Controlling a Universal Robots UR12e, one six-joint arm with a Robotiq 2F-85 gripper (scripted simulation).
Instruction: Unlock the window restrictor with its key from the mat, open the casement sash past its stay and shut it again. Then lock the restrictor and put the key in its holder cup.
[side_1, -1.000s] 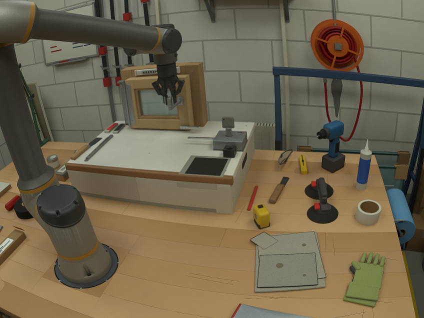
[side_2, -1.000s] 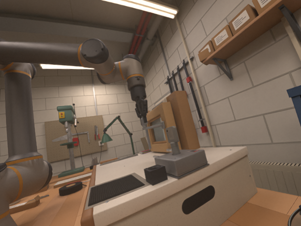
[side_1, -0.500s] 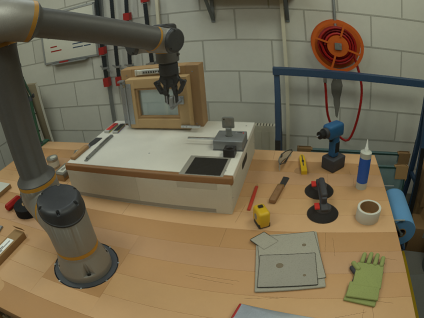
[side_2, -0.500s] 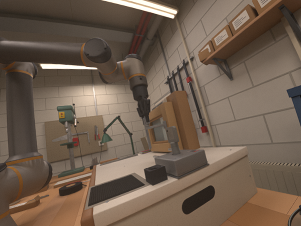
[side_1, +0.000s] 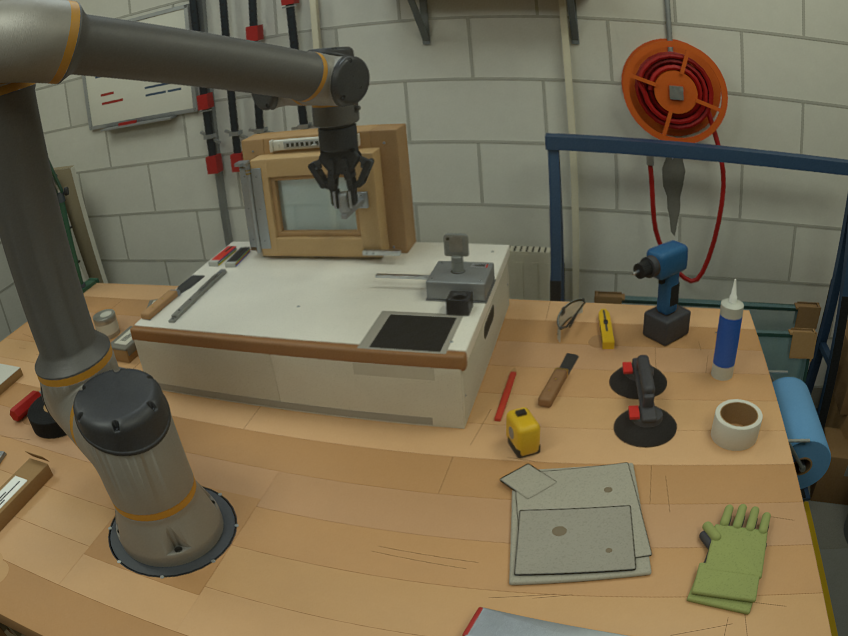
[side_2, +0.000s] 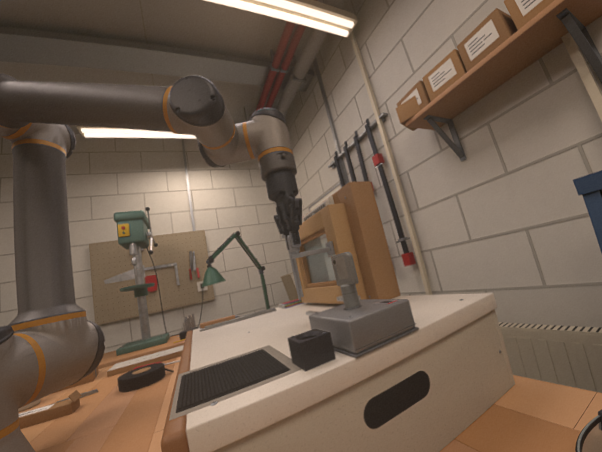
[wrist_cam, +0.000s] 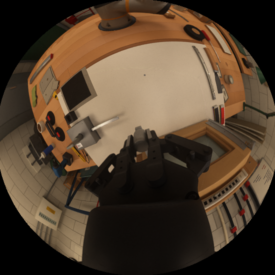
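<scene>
The grey sash handle (side_1: 351, 200) is partly hidden between my fingers, on the right stile of the wooden casement sash (side_1: 316, 204). The sash stands slightly out from its wooden frame (side_1: 392, 185) at the back of the white base. The key (side_1: 455, 251) stands upright in the grey restrictor lock block (side_1: 460, 281) at the base's right side, with a thin metal stay (side_1: 401, 276) running left from it. The black holder cup (side_1: 459, 302) sits just in front of the block, and the black mat (side_1: 414, 332) lies empty at the front corner. My gripper (side_1: 342, 194) is closed on the sash handle.
The wooden window frame and the brick wall stand right behind my gripper. A metal rule (side_1: 197, 295) and small tools lie along the base's left edge. Hand tools, a drill (side_1: 666, 291), tape (side_1: 736, 424) and a green glove (side_1: 731, 557) are spread on the bench to the right.
</scene>
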